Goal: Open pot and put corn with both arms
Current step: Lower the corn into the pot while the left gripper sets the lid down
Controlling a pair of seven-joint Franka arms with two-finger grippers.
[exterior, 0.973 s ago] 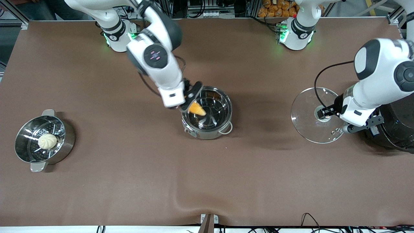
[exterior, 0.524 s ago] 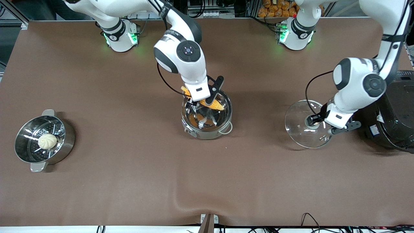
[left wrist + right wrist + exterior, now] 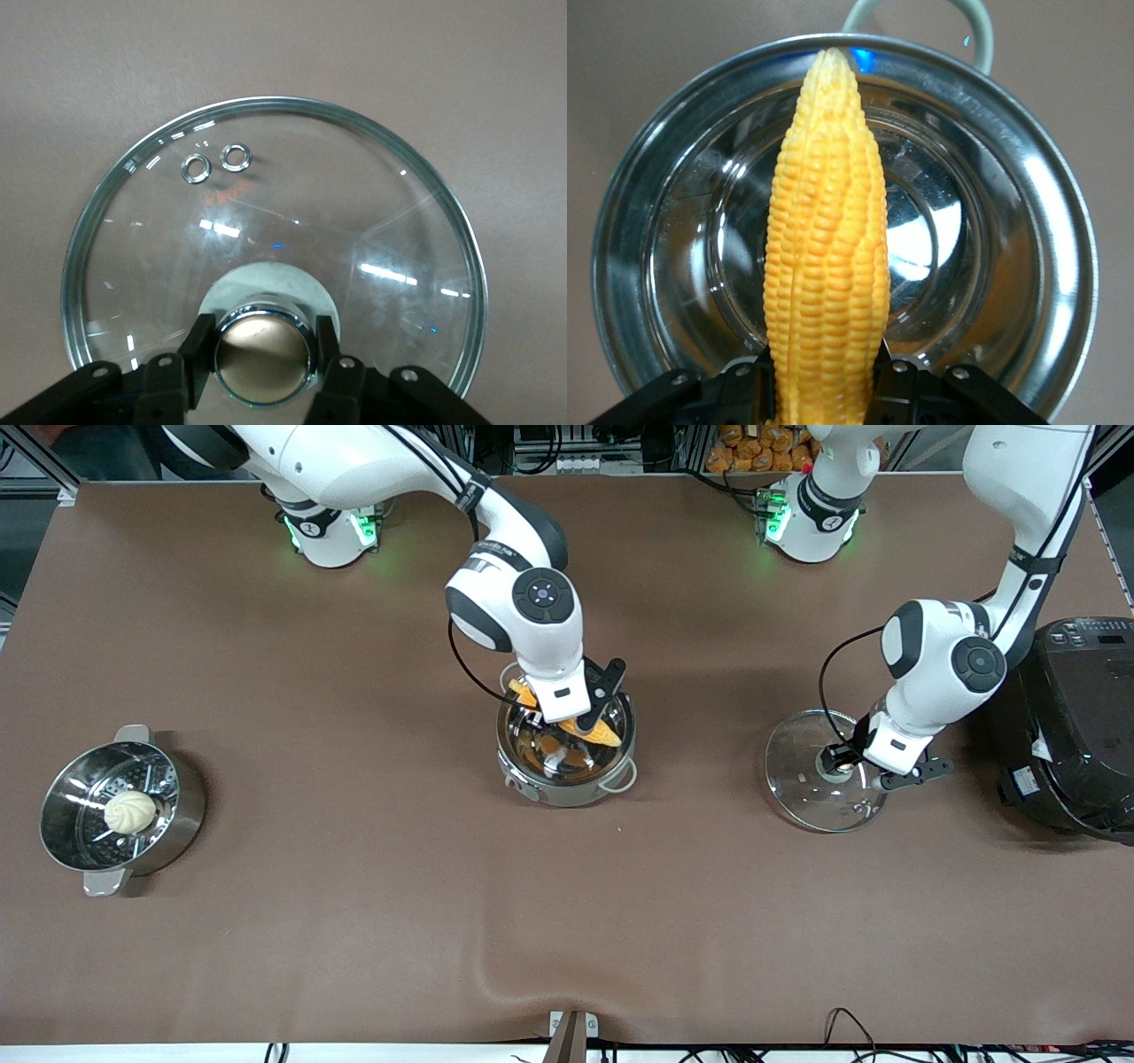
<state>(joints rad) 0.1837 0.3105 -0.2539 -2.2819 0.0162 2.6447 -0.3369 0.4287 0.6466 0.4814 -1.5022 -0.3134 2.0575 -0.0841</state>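
The steel pot (image 3: 567, 775) stands open in the middle of the table; it also shows in the right wrist view (image 3: 1028, 204). My right gripper (image 3: 580, 713) is shut on the yellow corn (image 3: 602, 733) and holds it over the pot's opening; in the right wrist view the corn (image 3: 824, 266) lies across the pot's mouth. My left gripper (image 3: 842, 766) is shut on the coppery knob (image 3: 263, 354) of the glass lid (image 3: 802, 775), held low over the table toward the left arm's end. In the left wrist view the lid (image 3: 354, 204) shows with table above it and at both sides.
A steel steamer pot (image 3: 182, 815) with a white bun (image 3: 130, 812) in it stands toward the right arm's end. A black rice cooker (image 3: 1076, 717) stands at the left arm's end, close to the lid.
My right gripper has carried the corn from the pot's rim to over its middle and lower. My left gripper has moved the lid down and a little toward the pot.
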